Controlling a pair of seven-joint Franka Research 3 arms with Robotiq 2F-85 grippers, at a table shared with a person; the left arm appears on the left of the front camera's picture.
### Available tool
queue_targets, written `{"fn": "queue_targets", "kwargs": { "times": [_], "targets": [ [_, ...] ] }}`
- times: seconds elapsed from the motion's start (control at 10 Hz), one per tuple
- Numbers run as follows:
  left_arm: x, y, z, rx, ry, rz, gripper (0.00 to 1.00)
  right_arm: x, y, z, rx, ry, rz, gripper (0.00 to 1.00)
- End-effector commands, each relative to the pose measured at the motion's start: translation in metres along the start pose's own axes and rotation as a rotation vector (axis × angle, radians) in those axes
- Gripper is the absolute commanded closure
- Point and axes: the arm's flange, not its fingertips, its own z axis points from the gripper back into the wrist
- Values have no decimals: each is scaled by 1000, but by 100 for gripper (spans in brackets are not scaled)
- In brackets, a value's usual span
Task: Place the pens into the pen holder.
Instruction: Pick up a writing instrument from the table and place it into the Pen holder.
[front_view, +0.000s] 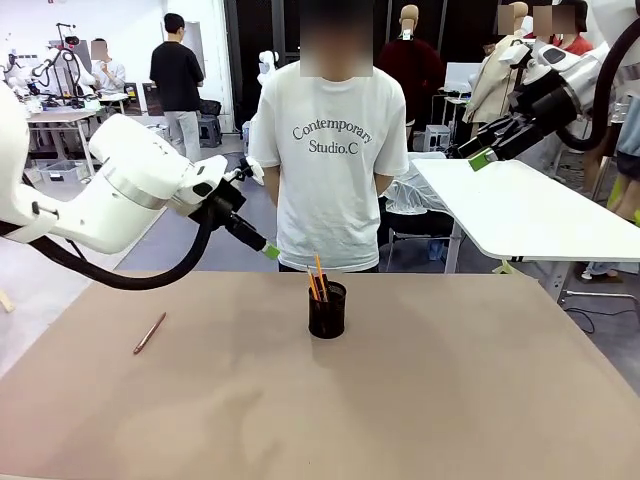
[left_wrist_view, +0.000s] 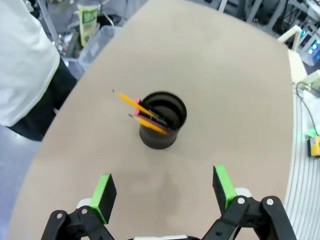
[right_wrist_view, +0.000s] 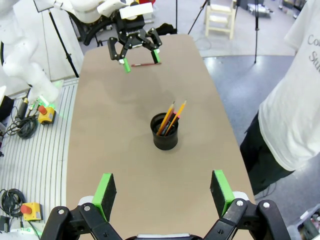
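Black mesh forms the small cylindrical pen holder (front_view: 327, 312), standing at the centre of the front view on the tan table (front_view: 450, 400) with slim orange and dark pens (front_view: 317, 280) leaning in it; a brownish-pink pen (front_view: 150, 333) lies flat well apart at the left. The left gripper (front_view: 268, 250) hangs left of centre over the table's far edge, the right gripper (front_view: 482, 157) at upper right, both spread wide and empty.
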Motion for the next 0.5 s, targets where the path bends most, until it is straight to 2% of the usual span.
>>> {"fn": "queue_targets", "kwargs": {
  "times": [0.0,0.2,0.3,0.4],
  "targets": [
    [-10,-2,4,16,70,22,0,1,0,1,2,1,3,0],
    [-6,1,-1,4,31,7,0,1,0,1,2,1,3,0],
    [-10,3,-1,193,216,94,0,1,0,1,2,1,3,0],
    [-17,7,-1,291,331,181,0,1,0,1,2,1,3,0]
  ]
}}
